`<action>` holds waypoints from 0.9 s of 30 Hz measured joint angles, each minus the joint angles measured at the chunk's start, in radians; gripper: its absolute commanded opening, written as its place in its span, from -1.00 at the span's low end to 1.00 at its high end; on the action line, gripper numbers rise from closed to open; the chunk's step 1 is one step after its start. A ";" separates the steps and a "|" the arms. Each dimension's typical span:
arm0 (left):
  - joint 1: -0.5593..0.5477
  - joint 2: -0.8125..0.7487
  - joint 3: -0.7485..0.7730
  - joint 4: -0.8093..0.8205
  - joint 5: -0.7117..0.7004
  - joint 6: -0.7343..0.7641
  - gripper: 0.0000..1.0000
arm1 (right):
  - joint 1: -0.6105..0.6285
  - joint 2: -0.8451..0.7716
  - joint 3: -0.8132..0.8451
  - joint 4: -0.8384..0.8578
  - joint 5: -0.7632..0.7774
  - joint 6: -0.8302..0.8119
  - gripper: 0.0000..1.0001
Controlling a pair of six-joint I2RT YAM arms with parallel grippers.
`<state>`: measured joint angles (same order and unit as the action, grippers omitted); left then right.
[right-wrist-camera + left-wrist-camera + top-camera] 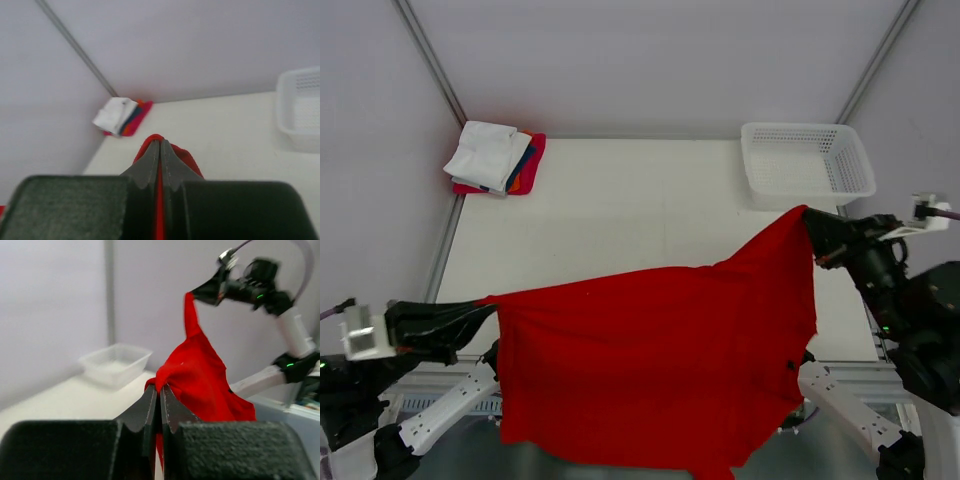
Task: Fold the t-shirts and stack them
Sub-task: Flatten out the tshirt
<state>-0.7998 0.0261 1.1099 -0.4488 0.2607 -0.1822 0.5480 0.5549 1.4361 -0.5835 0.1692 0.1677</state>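
Note:
The red t-shirt [660,370] hangs spread in the air between both grippers, above the table's near edge. My left gripper [492,308] is shut on its left corner; the cloth [197,375] bunches at the closed jaws [161,389]. My right gripper [807,222] is shut on the right corner, held higher; red cloth [192,162] shows round its closed jaws [160,145]. A stack of folded shirts [496,158], white on top of blue, orange and pink-red, lies at the far left corner and also shows in the right wrist view [121,116].
A white mesh basket [807,162] stands at the far right of the white table [620,210]; it also shows in the left wrist view [116,364] and the right wrist view [300,115]. Grey walls enclose the table on three sides.

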 measured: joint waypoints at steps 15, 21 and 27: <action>0.000 0.147 -0.486 0.063 -0.588 0.150 -1.00 | 0.000 0.098 -0.519 0.180 0.171 -0.088 -1.00; -0.005 0.342 -0.539 0.177 -0.779 0.187 -1.00 | 0.000 0.175 -0.541 0.250 0.212 -0.122 -0.99; 0.002 0.534 -0.543 0.393 -0.882 0.216 -1.00 | 0.000 0.288 -0.542 0.304 0.245 -0.175 -0.99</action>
<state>-0.7982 0.5602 0.5667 -0.0563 -0.6212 0.0341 0.5480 0.8425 0.8940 -0.2794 0.4137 -0.0071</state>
